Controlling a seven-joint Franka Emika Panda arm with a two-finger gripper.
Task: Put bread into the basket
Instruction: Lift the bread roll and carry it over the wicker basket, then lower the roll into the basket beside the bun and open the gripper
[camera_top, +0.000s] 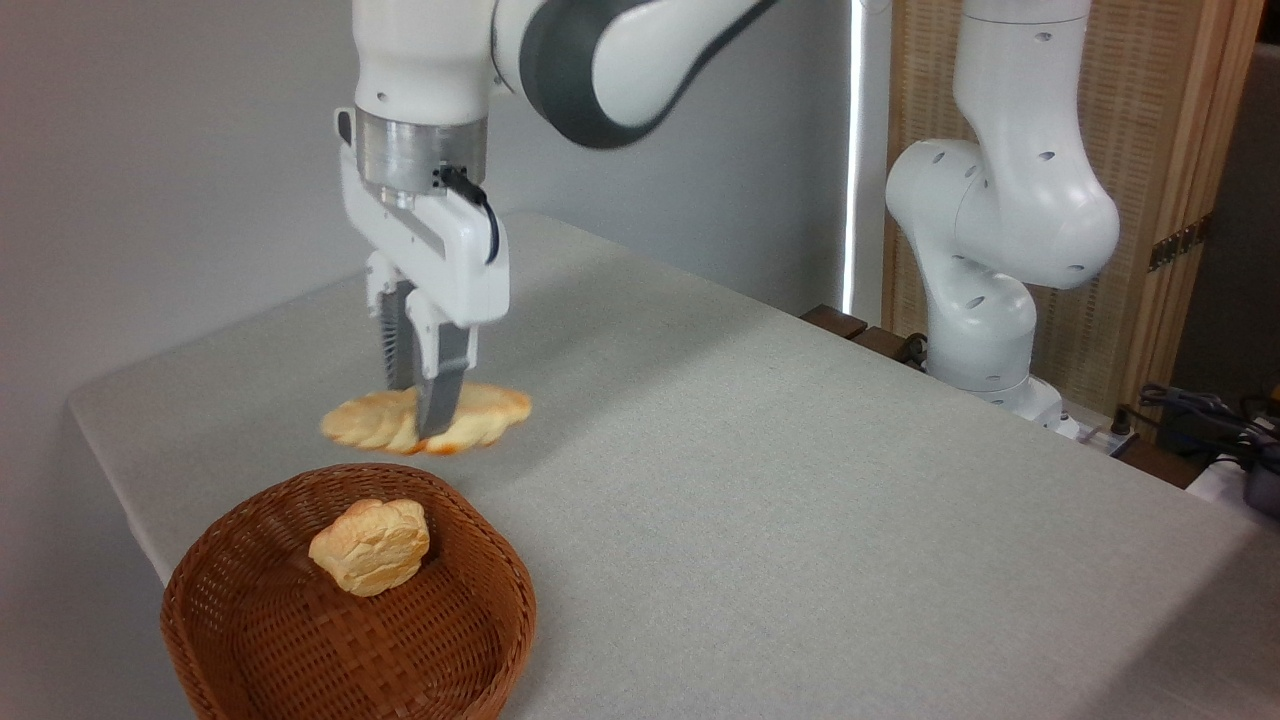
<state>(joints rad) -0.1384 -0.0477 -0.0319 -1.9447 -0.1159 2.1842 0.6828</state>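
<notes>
Gripping the bread (428, 420) across its middle, the gripper (425, 425) holds it level just beyond the far rim of the basket (500, 640), so the carry step looks underway, and the next move needs travel nearer before releasing beside the small bread piece (370, 547).

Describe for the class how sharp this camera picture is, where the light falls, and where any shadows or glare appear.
In the fixed camera view, the bread held by the gripper looks slightly smeared, while the small bread piece and the basket are sharper; a bright overexposed strip runs down the background; lighting is soft, with a faint shadow on the table below the bread.
</notes>
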